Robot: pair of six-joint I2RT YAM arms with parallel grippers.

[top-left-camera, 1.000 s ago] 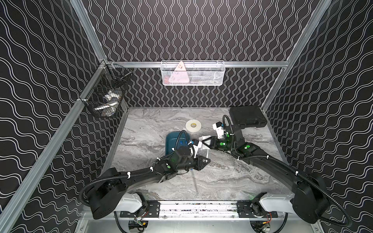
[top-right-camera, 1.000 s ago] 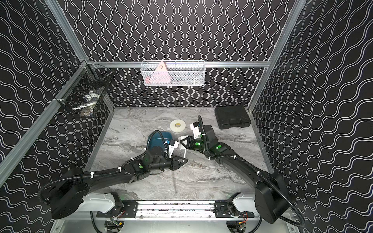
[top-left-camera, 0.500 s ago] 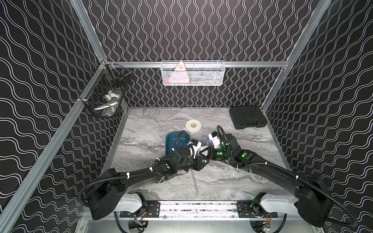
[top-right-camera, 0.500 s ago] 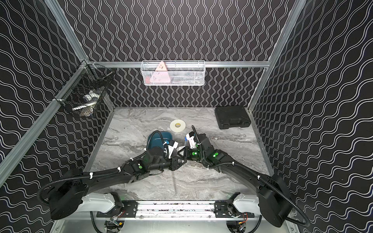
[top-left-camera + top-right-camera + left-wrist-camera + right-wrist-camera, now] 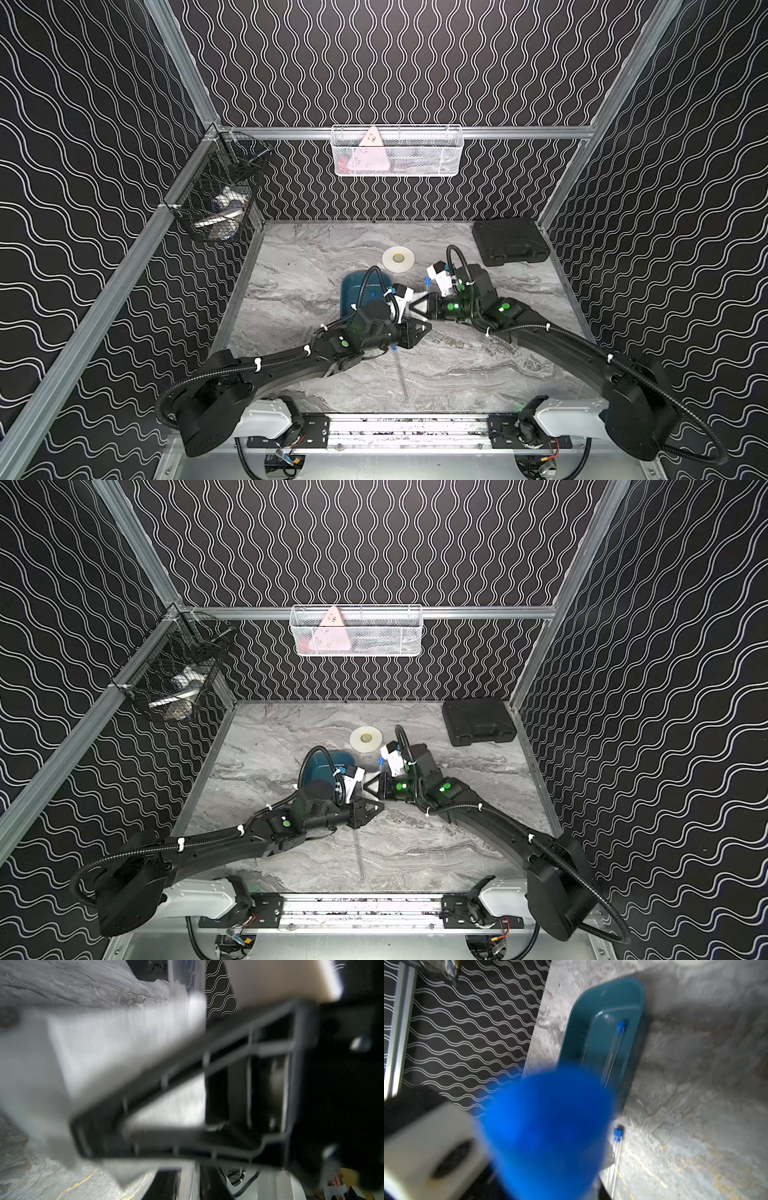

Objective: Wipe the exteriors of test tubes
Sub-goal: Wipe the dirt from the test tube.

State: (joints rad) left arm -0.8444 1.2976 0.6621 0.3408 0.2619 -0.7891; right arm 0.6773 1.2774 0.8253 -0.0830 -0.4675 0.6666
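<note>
My right gripper (image 5: 411, 306) is shut on a white tissue. The blue cap (image 5: 427, 281) of a clear test tube fills the right wrist view as a blue blur (image 5: 550, 1126). My left gripper (image 5: 428, 328) lies just in front of the right gripper, nearly touching it, and is shut on that tube. The tissue shows only as a blur against that tube (image 5: 187, 980). A second test tube (image 5: 400, 370) lies on the table toward the front. Another one (image 5: 614, 1049) rests in the teal tray (image 5: 353, 286), which the left arm partly hides.
A white tape roll (image 5: 398, 259) lies behind the tray. A black case (image 5: 511, 243) sits at the back right corner. A white wire basket (image 5: 397, 151) hangs on the back wall and a black mesh basket (image 5: 220, 203) on the left wall.
The right gripper has come a little forward with its tissue until it meets the left gripper. The left arm has barely moved.
</note>
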